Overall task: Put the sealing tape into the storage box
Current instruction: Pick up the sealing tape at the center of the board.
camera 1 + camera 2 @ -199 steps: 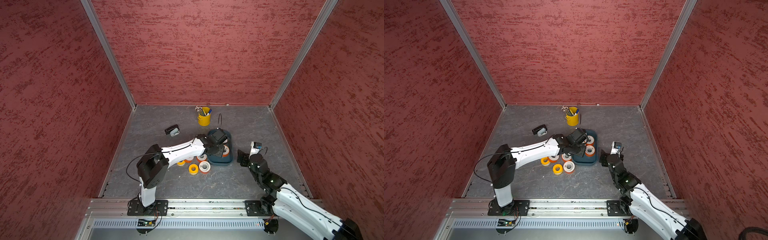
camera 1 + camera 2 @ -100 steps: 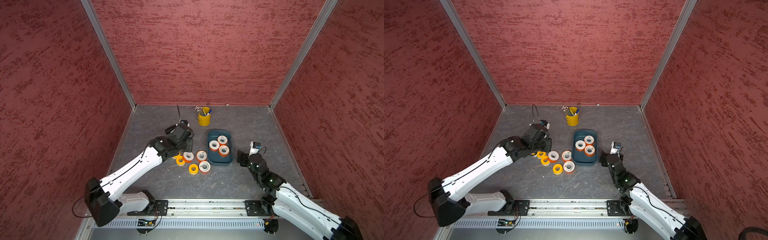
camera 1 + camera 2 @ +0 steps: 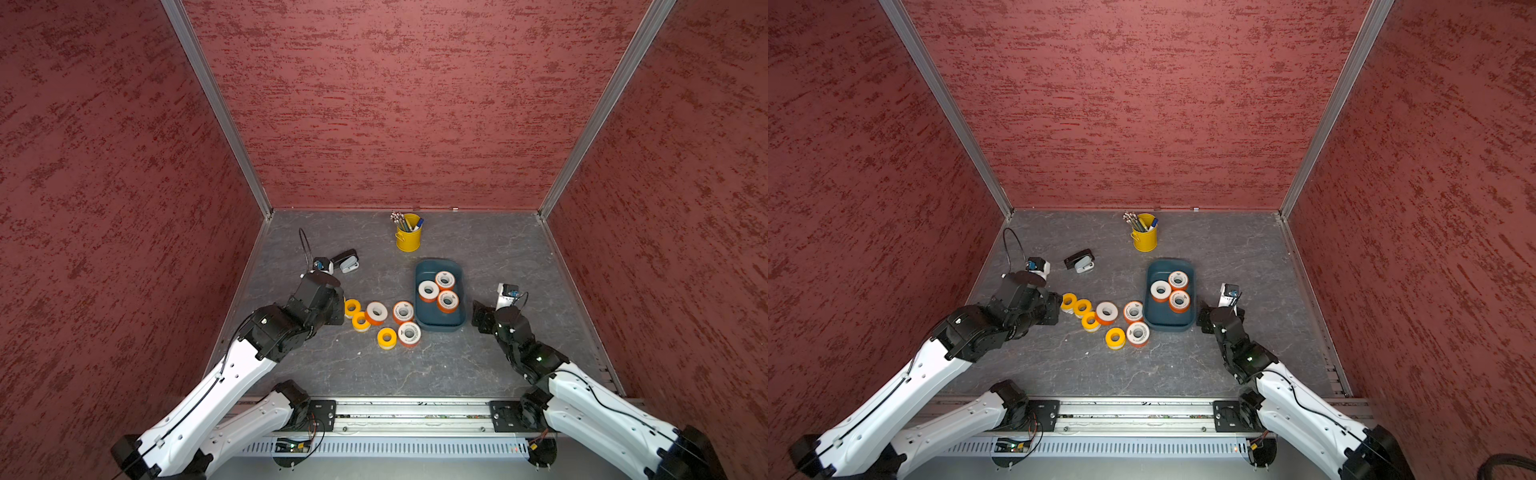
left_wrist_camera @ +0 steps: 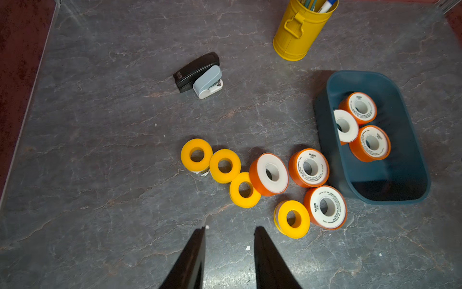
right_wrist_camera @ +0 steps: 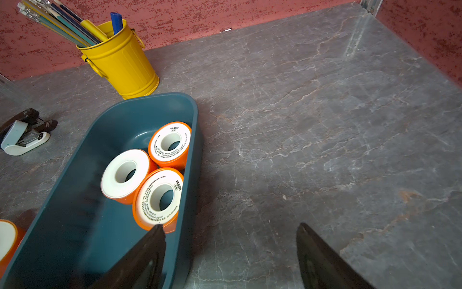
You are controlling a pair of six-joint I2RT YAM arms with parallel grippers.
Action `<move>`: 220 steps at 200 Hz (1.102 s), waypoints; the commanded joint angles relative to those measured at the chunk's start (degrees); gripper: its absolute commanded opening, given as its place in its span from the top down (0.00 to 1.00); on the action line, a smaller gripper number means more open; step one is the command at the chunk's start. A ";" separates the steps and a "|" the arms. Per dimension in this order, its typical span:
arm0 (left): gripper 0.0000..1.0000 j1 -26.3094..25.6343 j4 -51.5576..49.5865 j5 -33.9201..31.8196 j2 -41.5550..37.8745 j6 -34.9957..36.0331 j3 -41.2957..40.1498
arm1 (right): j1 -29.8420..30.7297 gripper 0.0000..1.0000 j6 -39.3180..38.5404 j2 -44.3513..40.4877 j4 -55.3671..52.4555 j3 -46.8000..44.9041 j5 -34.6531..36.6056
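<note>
Top views: the dark teal box (image 3: 440, 322) sat on the grey table (image 3: 415, 374). 3 boxed rolls (image 3: 448, 301) lay flat in it, orange-sided with white faces, touching one another. Beside the box on the table were 3 loose orange rolls (image 3: 1106, 312) and 4 yellow rolls (image 3: 1115, 338). That made 10 rolls, 7 of them outside the box. There was 1 yellow bucket (image 3: 408, 241) of pencils (image 3: 401, 220) behind the box, and 1 black-and-grey stapler (image 3: 347, 262) well apart from it.

Left wrist: "VASEN" was readable on 2 loose orange rolls, while the third had a plain white face. The yellow rolls carried no print. The stapler's small white mark was too small to read. The left gripper (image 4: 230, 229) had its jaws a little apart with nothing between them. It was over bare table near the rolls and touched none.

Right wrist: "VASEN" was readable on 2 boxed rolls and the third was plain white. The fine print round the labels was unreadable. The right gripper (image 5: 230, 226) had its jaws wide apart and empty. One finger overlapped the box's near wall, contact unclear, and the other was over bare table.
</note>
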 commanded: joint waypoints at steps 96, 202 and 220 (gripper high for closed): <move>0.53 2.99 0.73 1.06 -6.09 2.08 -3.64 | 0.14 0.18 -3.00 -0.95 -2.36 4.27 -7.01; 0.46 7.86 2.32 5.41 -7.45 3.14 -4.32 | 7.47 0.11 -5.34 34.27 -2.62 35.51 -38.13; 0.44 7.86 2.24 5.32 -7.38 3.22 -4.38 | 10.45 0.09 -5.99 43.64 -4.75 42.99 -37.72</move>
